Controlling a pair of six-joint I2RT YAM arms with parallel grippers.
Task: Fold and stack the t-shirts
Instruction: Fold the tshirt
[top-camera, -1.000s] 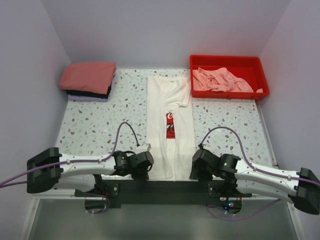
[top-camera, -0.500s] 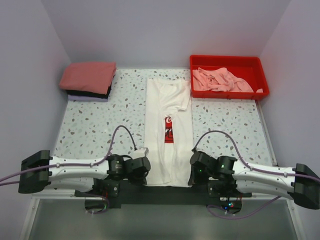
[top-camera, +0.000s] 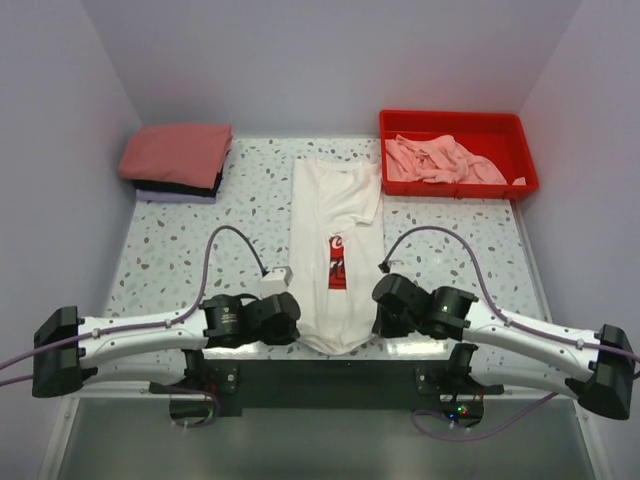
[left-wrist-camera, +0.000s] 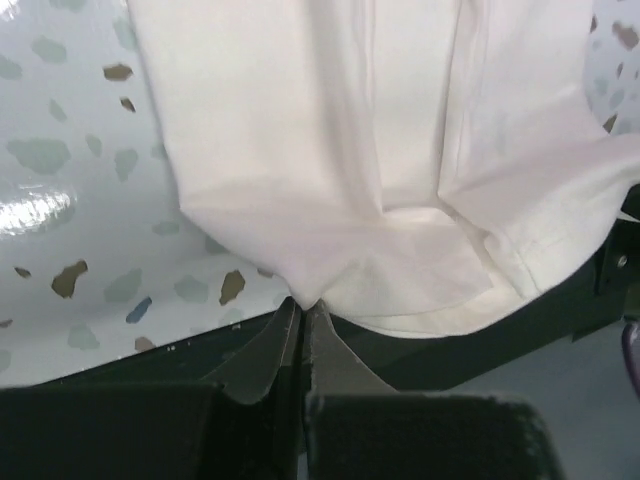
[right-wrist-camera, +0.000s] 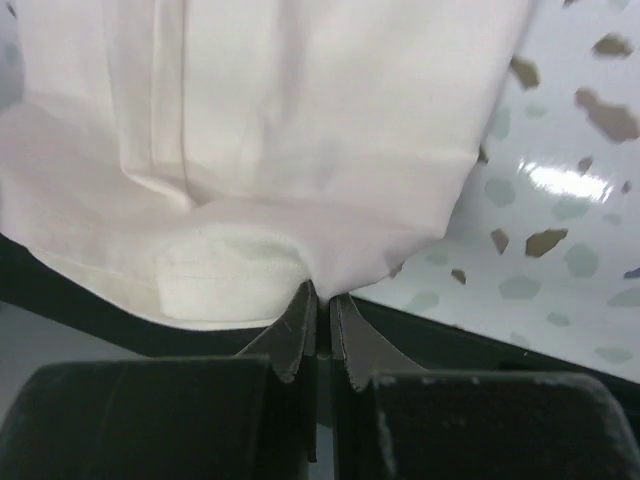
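Speckled tabletop (top-camera: 180, 250), lilac walls (top-camera: 330, 60); left pincer (left-wrist-camera: 303, 303), right pincer (right-wrist-camera: 322, 292) seemingly tight on white tee (top-camera: 335, 205)

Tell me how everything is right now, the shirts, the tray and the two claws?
white t-shirt: folded into a long strip, near corners pinched
left claw: shut on the white t-shirt's near left corner
right claw: shut on its near right corner
folded stack: neat pile, salmon-red on top
red tray: upright, holding clothes
pink t-shirts: crumpled, unfolded, inside the red tray
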